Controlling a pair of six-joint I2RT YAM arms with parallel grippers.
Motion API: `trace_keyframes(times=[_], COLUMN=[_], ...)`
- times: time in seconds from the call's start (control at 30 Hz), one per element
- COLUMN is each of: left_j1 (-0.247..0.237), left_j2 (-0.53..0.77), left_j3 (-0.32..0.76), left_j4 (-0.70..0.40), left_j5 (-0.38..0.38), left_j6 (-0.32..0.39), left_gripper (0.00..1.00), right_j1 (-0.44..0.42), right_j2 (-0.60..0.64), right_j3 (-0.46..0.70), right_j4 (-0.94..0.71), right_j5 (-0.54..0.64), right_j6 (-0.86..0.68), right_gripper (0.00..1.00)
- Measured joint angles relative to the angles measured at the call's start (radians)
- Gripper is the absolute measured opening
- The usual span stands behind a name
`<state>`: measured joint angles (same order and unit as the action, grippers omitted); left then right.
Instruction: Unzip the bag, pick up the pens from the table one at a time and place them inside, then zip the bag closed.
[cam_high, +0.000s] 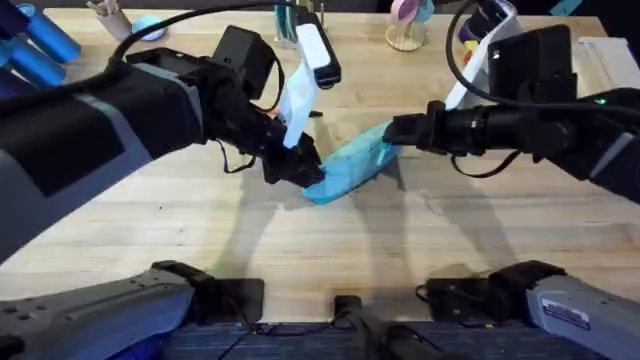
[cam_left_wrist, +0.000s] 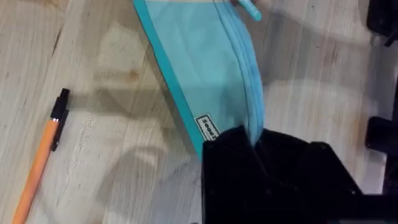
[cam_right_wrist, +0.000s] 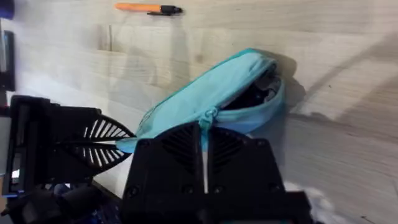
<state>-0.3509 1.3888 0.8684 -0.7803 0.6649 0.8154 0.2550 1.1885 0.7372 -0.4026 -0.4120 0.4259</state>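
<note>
**Two Arms Met at a Turquoise Pouch in Mid-Table**

The bag (cam_high: 352, 166) lay near the middle of the table (cam_high: 300, 240), slanting across the planks, with a robot arm at either end. The left gripper (cam_high: 300, 168) sat at the pouch's nearer, lower end; from the left wrist camera its black fingers (cam_left_wrist: 233, 152) were pressed together over the fabric (cam_left_wrist: 205, 68) right at the zipper line, just beside the small sewn label (cam_left_wrist: 208, 127). The right gripper (cam_high: 392, 131) reached in from the opposite side to the far end. In the right wrist view its fingers (cam_right_wrist: 180, 146) were drawn tight together, with the zipper pull (cam_right_wrist: 209, 115) sitting right at their tips; the pull appeared pinched between them. Beyond that point the pouch (cam_right_wrist: 211, 93) gaped open at its far end, its dark interior showing.

One of the pens (cam_left_wrist: 40, 158), orange-barrelled with a black end, lay flat on the wood well apart from the pouch and touched by neither gripper. The same pen (cam_right_wrist: 148, 8) showed in the right wrist view beyond the bag. Blue cylinders (cam_high: 40, 45) stood at the table's far left corner.
</note>
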Motion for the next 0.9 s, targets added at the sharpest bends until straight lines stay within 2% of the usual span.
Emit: trace_keyframes(times=[0.43, 0.9], left_j1=[0.0, 0.0], left_j2=[0.0, 0.0], left_j3=[0.0, 0.0], left_j4=[-0.001, -0.011], left_j5=[-0.001, 0.004], left_j6=[0.0, 0.0], left_gripper=[0.042, 0.042], right_j1=[0.027, 0.29], right_j2=[-0.001, -0.024], right_j3=[0.0, 0.0], right_j4=[0.003, 0.009], right_j5=[-0.113, -0.125], right_j6=[0.0, -0.09], right_gripper=[0.034, 0.032])
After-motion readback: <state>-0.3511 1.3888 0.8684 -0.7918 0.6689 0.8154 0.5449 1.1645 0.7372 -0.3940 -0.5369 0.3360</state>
